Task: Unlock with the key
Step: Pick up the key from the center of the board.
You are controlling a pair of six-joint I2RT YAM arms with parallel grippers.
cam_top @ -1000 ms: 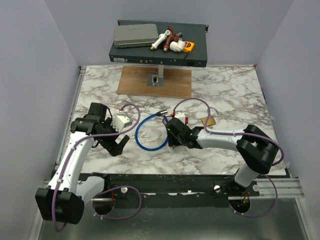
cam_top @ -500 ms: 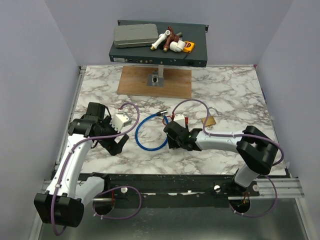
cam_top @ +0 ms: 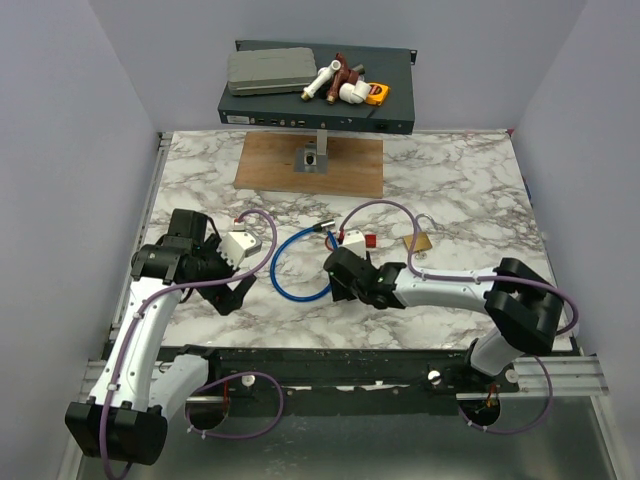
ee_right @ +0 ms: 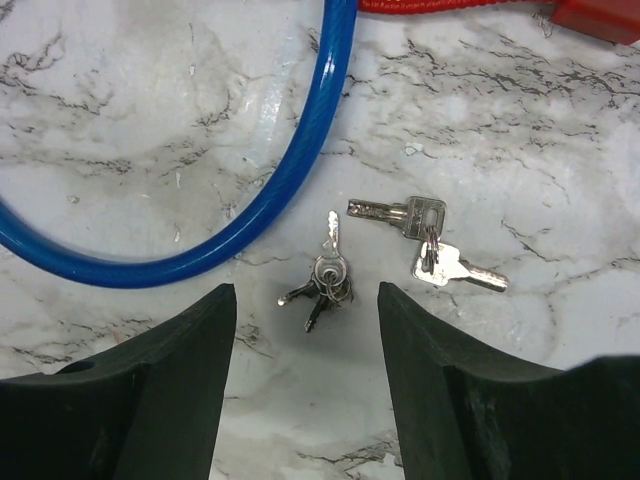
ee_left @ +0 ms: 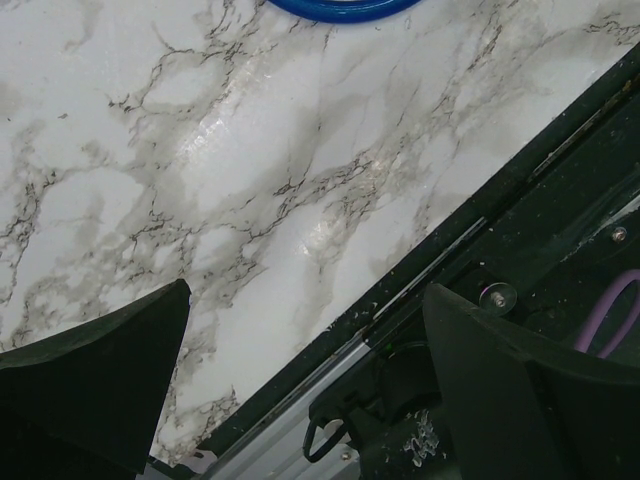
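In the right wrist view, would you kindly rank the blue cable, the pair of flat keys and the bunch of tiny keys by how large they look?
1. blue cable
2. pair of flat keys
3. bunch of tiny keys
All lie flat at similar distance, so the order is firm.

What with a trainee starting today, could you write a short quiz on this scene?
1. True or false: the right tool is shut on a key.
2. What lies on the table just below the right tool? A) a small bunch of keys B) a coin C) a screwdriver
3. Fill in: the left tool holds ___.
Key: 1 false; 2 A; 3 nothing.
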